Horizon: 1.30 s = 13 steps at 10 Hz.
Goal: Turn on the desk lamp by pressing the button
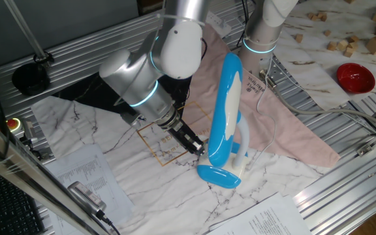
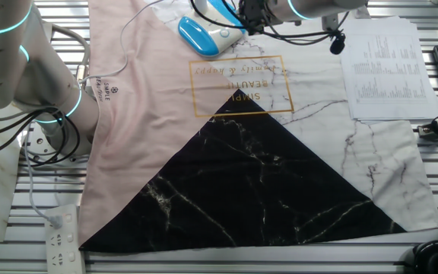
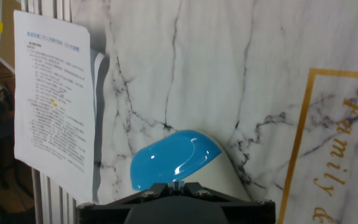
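Gripper [image 1: 198, 147] beside desk lamp [image 1: 226, 117] base, (finger state unclear), lamp upright

From my feeds the desk lamp [image 1: 226, 111] reads as glossy blue and white plastic with sharp highlights on head and base; the arm [image 1: 178, 46] is smooth silver metal or painted casing, satin sheen, and the gripper [image 1: 194, 145] is matt black. The table mat [image 2: 280, 190] looks like smooth printed marble, white and black with gold lettering, and has a soft matt pink section [image 1: 286, 124] with creases. I also see plain matt paper sheets [image 3: 55, 99], a ribbed aluminium frame [image 1: 344, 189], a glossy red bowl [image 1: 355, 77] and raw wooden blocks [image 1: 344, 44].
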Motion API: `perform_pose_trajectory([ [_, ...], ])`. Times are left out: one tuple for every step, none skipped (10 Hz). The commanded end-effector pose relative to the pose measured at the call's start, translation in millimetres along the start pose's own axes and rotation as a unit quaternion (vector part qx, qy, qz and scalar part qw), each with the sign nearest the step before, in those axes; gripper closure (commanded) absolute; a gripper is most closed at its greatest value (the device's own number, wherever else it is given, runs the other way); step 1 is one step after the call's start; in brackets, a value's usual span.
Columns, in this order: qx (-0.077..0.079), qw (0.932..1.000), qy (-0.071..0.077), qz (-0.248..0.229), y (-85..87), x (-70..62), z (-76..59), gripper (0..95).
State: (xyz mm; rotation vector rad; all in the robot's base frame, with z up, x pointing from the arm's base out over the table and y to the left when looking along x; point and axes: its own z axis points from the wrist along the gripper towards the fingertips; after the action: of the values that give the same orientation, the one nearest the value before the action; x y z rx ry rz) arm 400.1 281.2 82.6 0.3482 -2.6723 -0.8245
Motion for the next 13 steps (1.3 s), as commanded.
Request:
perform_pose_trajectory([
  [0.001,1.0,-0.008,-0.005,-3.3,1.5,13.4,95.0],
  [0.002,0.9999,-0.009,-0.008,-4.0,2.5,16.4,95.0],
  [0.003,0.9999,-0.011,-0.007,-3.0,3.6,16.8,95.0],
  [0.003,0.9999,-0.013,-0.006,-2.6,4.2,17.5,95.0],
  [0.003,0.9999,-0.013,-0.005,-2.2,4.7,18.0,95.0],
  [0.004,0.9999,-0.013,-0.005,-2.1,4.8,18.1,95.0],
  [0.004,0.9999,-0.014,-0.004,-1.6,5.5,18.8,95.0],
  [0.004,0.9999,-0.015,-0.005,-1.5,5.7,18.9,95.0],
  [0.004,0.9999,-0.015,-0.004,-1.5,5.7,18.9,95.0],
  [0.004,0.9998,-0.018,-0.005,-1.5,5.7,18.9,95.0],
  [0.005,0.9998,-0.019,-0.003,-1.5,5.7,18.9,95.0],
  [0.005,0.9998,-0.019,0.002,-1.5,5.7,18.9,95.0],
  [0.006,0.9998,-0.021,0.001,-1.5,5.7,18.9,95.0],
])
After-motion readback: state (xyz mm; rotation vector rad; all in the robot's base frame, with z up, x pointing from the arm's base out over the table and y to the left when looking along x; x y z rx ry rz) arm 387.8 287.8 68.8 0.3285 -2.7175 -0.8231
